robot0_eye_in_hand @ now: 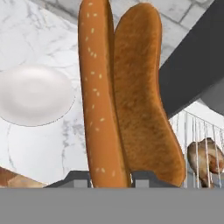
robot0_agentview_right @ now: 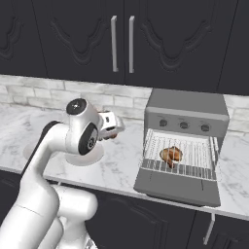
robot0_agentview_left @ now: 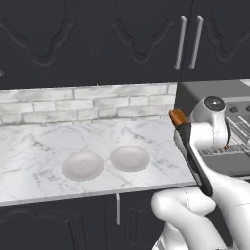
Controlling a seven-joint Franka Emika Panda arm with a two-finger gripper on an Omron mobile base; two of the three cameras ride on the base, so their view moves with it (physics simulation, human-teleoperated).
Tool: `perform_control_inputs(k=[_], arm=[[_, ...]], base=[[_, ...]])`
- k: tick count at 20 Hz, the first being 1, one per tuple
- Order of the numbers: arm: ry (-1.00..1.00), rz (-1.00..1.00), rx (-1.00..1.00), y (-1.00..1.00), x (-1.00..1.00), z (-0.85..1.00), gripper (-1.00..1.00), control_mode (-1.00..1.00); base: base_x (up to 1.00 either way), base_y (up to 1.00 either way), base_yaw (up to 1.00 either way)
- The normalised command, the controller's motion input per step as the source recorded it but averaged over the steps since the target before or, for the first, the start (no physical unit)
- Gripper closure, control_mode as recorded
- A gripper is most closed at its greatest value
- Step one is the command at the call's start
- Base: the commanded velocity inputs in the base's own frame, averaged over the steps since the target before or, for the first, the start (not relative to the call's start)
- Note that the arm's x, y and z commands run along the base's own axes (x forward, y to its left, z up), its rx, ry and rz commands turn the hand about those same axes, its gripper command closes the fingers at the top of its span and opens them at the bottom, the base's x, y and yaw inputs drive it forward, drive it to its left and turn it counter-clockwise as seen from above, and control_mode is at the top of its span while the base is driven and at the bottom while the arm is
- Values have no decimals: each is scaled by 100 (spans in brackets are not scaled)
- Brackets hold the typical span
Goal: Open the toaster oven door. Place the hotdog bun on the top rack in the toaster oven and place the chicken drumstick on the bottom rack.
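Observation:
The hotdog bun [robot0_eye_in_hand: 127, 96] is long and orange-brown with seeds, and it stands up between my fingertips in the hand view. My gripper [robot0_eye_in_hand: 111, 177] is shut on its lower end. From the right base view, the gripper [robot0_agentview_right: 113, 127] hangs over the counter to the left of the toaster oven [robot0_agentview_right: 187, 114]. The toaster oven door [robot0_agentview_right: 177, 187] lies folded down and open. The chicken drumstick [robot0_agentview_right: 171, 154] lies low inside on a wire rack [robot0_agentview_right: 194, 158]. In the hand view the drumstick [robot0_eye_in_hand: 205, 157] shows behind rack wires. The bun's end [robot0_agentview_left: 177, 116] sticks out beside the arm.
Two white plates [robot0_agentview_left: 83, 165] [robot0_agentview_left: 130, 157] sit on the marble counter [robot0_agentview_left: 34, 146] left of the oven. One plate [robot0_eye_in_hand: 33, 94] lies below the hand. Dark wall cabinets [robot0_agentview_right: 121, 39] hang above, and a brick backsplash [robot0_agentview_left: 73, 105] runs behind.

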Motion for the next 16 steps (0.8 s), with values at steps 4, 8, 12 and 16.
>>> perform_control_inputs(k=[4, 8, 12, 16], arm=[[1, -56, 6, -60, -78, 0, 100, -100], [8, -45, 14, -69, -54, 2, 100, -100], [12, -36, 14, -67, -31, 11, 100, -100], [12, -29, 14, -51, -7, 18, 100, -100]], base=[[0, 0, 0], [0, 0, 0], [0, 0, 0], [0, 0, 0]])
